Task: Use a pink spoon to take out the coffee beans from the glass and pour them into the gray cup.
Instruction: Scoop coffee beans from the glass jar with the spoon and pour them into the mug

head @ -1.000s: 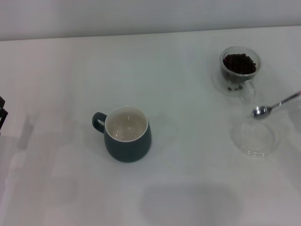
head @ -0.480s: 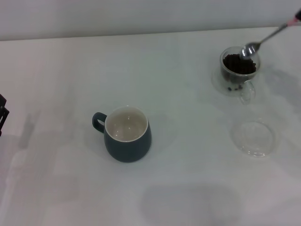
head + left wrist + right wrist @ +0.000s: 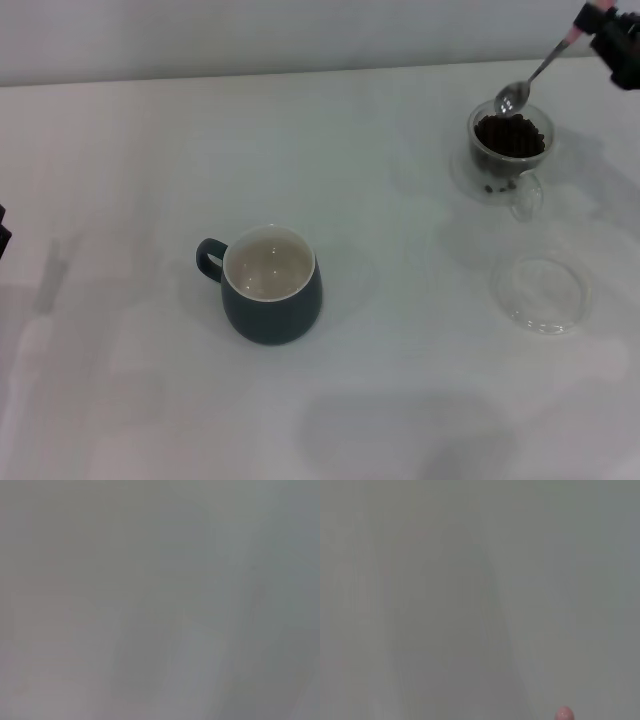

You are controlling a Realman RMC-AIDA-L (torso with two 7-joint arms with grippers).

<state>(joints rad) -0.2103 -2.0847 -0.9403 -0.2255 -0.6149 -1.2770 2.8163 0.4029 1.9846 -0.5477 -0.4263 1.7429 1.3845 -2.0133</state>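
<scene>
Pink spoon [image 3: 533, 76]: held aloft near far right corner of surface [image 3: 400, 400], tilted, metal bowl lowest and hanging just over far rim of glass [image 3: 510, 150]; bowl appears empty. Pink handle end uppermost, clenched in right claw [image 3: 598, 22] at upper right edge of head view; pink tip also visible at edge of right wrist view [image 3: 564, 713].

Coffee beans [image 3: 510, 135]: dark heap filling upper part of glass; a few loose ones outside, on clear saucer under it.

Glass: clear, upright, near far right corner of surface, small handle toward near edge.

Gray cup [image 3: 270, 285]: upright, left of centre of surface, well apart from glass; cream inside, no beans visible; loop handle toward left edge.

Shallow clear dish [image 3: 540, 293]: flat on surface, right side, nearer the near edge than glass, apart from it.

Left claw [image 3: 3, 232]: only a dark sliver at left edge of head view; state of fingers cannot be told.
</scene>
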